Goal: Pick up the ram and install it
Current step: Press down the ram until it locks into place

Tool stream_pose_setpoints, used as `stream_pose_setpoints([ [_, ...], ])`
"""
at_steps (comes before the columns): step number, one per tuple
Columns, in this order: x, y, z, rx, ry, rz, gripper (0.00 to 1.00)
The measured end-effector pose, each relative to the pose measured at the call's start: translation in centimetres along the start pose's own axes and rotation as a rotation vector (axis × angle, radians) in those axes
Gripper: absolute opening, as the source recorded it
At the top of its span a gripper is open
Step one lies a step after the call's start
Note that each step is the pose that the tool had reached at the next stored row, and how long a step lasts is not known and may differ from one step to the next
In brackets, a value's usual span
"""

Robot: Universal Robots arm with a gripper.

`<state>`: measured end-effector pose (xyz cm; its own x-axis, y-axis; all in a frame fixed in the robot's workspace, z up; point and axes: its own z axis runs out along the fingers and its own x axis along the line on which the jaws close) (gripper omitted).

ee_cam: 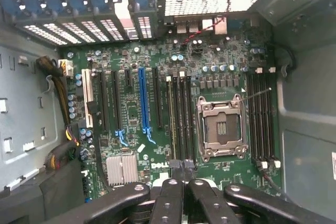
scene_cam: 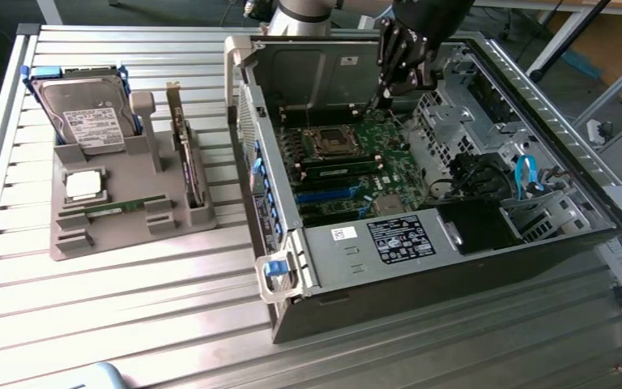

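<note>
The ram [scene_cam: 120, 206] is a thin green stick lying flat in the grey holder tray [scene_cam: 74, 243] on the exterior view's left, outside the computer. My gripper [scene_cam: 389, 93] hangs over the far end of the open computer case [scene_cam: 419, 243], above the motherboard [scene_cam: 371, 162] and well away from the ram. In the wrist view the black fingers [ee_cam: 167, 195] are pressed together, so the gripper [ee_cam: 178, 181] is shut with nothing between them. Below it lie the empty processor socket [ee_cam: 220, 128] and the long black memory slots [ee_cam: 181, 119] beside it.
The tray also holds a hard drive [scene_cam: 90, 113], a square silver processor [scene_cam: 84, 185] and an upright dark expansion card [scene_cam: 187, 158]. The case walls and a drive cage [scene_cam: 473, 113] close in around the motherboard. Blue cables [scene_cam: 527, 174] lie at the case's right. The slatted metal table [scene_cam: 127, 324] surrounds everything.
</note>
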<state>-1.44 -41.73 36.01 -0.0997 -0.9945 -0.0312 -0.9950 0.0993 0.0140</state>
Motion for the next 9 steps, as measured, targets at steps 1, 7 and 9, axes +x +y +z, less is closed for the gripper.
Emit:
stream_pose_setpoints([
  [1,0.0,0.0,0.0,0.0005,-0.0001,0.014,0.1],
  [7,0.0,0.0,0.01,0.0031,-0.0013,0.099,0.1],
  [9,0.0,0.0,0.02,0.004,-0.0017,0.126,0.1],
])
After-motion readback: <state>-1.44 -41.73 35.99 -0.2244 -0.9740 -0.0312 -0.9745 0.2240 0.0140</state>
